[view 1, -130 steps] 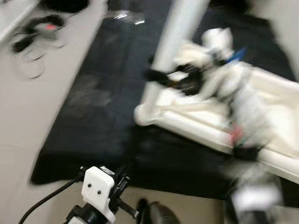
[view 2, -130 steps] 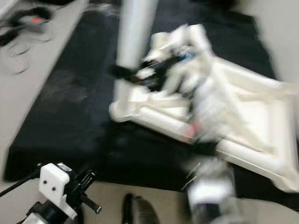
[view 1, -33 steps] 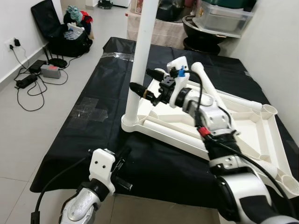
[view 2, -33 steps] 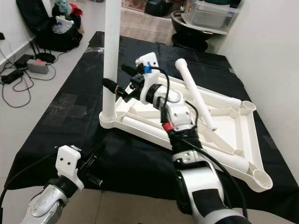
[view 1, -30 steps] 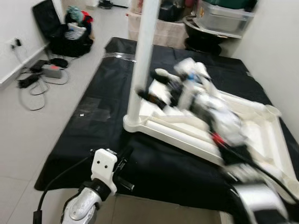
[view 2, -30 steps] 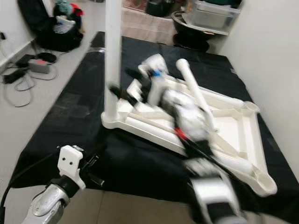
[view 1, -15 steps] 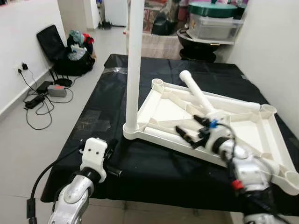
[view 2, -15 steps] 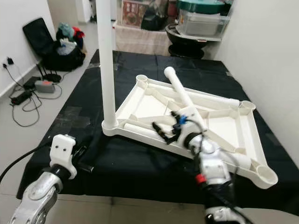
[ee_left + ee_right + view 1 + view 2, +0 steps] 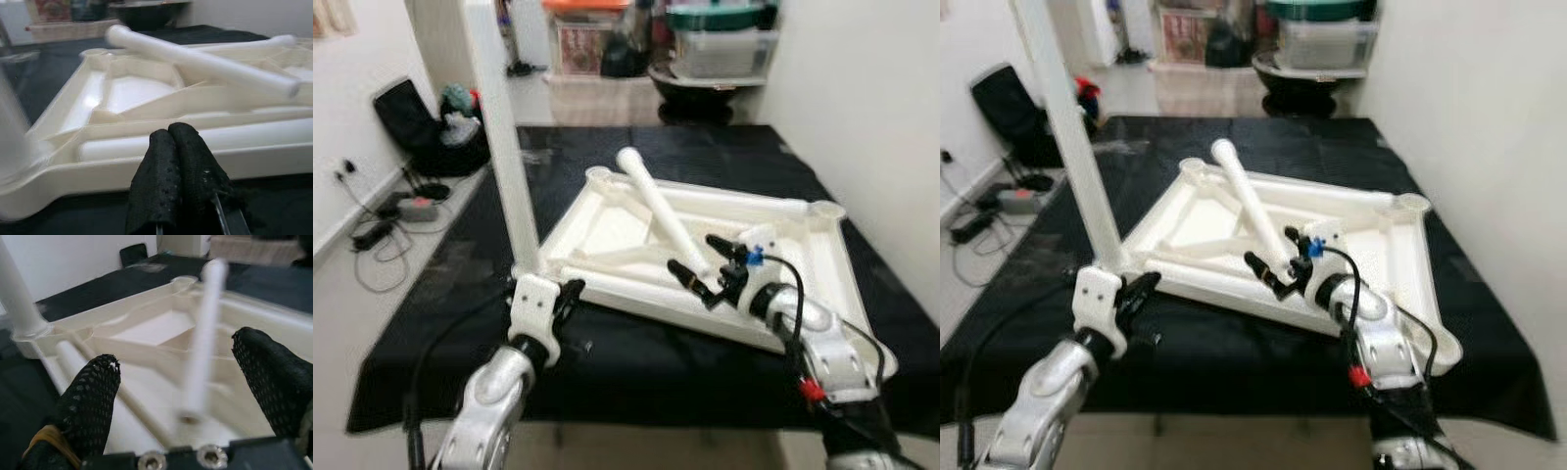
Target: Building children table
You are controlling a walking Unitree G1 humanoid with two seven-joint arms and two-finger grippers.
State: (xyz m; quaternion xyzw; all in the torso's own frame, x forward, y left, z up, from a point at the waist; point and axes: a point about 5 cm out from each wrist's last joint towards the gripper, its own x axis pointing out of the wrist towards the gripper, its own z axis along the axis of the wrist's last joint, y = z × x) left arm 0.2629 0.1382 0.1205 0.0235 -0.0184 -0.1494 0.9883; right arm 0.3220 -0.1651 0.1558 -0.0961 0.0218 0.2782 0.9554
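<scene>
- The right gripper [image 9: 698, 262] is held with its jaws spread wide and nothing between them, just above the upturned white table frame [image 9: 607, 220], near the lower end of a loose leg tube [image 9: 661, 209] laid slantwise across it.
- The left gripper [image 9: 177, 142] is seen with its jaws pressed together and empty, close to the frame's near rail.
- One leg [image 9: 499, 147] is seen standing upright in the frame's near-left corner socket.
- The frame is carried on a black-covered tabletop [image 9: 724, 157]; a black bag [image 9: 416, 122] and cables [image 9: 382, 230] lie on the floor at the left.
</scene>
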